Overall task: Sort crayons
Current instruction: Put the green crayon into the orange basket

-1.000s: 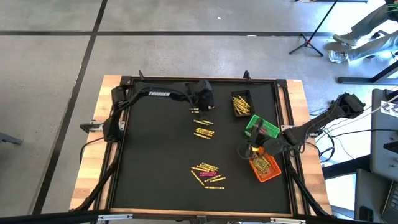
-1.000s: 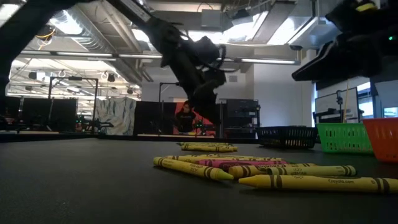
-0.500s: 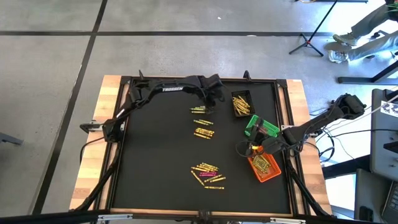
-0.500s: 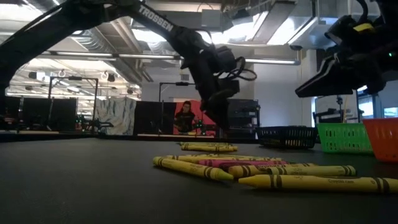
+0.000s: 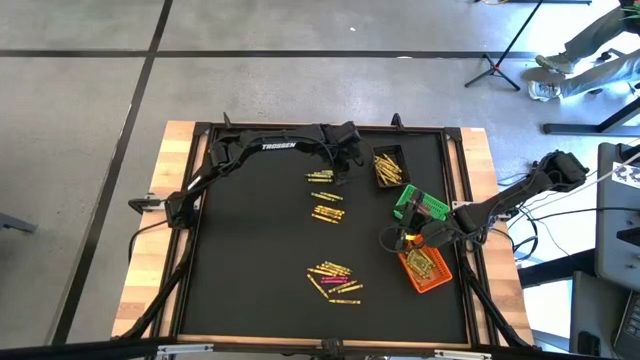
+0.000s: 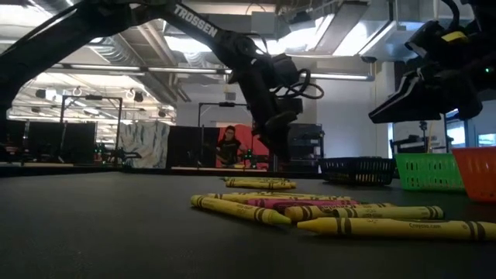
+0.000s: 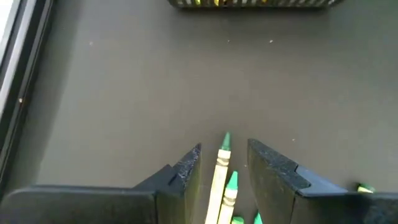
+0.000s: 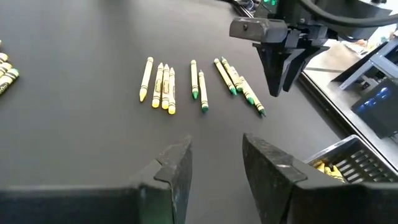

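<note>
Two arms over a black tabletop strewn with crayons.

From above, the left gripper (image 5: 343, 160) hangs near the far edge beside the black mesh bin (image 5: 388, 166); thin yellow and pink wax crayons (image 5: 334, 281) lie toward the near edge; left wrist view: its fingers (image 7: 186, 171) spread, green-tipped crayons (image 7: 224, 168) between; right wrist view: right gripper (image 8: 214, 163) parted, holding nothing.

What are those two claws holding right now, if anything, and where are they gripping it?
Nothing. The left gripper hangs open over green-tipped crayons lying on the mat, some showing between its fingers, ungripped. The right gripper is open and empty beside the orange bin.
</note>
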Tool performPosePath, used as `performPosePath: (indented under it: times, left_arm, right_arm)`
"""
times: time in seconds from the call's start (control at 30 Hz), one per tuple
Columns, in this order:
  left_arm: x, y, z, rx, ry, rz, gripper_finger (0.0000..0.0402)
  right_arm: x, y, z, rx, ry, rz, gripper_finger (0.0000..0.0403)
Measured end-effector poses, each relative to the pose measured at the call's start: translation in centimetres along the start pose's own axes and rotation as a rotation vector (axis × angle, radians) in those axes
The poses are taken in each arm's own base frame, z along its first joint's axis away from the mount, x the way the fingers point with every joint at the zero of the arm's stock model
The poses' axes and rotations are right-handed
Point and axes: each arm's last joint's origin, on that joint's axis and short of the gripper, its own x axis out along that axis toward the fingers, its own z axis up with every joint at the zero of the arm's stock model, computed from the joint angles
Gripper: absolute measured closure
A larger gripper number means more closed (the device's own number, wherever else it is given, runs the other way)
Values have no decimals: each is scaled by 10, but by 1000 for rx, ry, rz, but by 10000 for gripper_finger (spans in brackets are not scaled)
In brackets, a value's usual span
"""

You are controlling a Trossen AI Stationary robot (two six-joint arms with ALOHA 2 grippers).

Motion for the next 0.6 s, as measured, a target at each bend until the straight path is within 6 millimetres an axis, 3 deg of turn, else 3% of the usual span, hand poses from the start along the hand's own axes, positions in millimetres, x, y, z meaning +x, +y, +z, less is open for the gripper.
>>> performPosePath:
  times: [0.23, 0.47, 0.6]
  left_arm:
    - [8, 7, -8, 30, 68, 76, 289]
    - [-17, 7, -11, 123, 147, 78, 289]
    - [-16, 15, -30, 176, 303, 38, 289]
  right_arm:
    - [0, 0, 0, -23, 1, -3, 265]
    - [0, 0, 0, -21, 2, 7, 265]
    - [0, 0, 0, -18, 2, 7, 265]
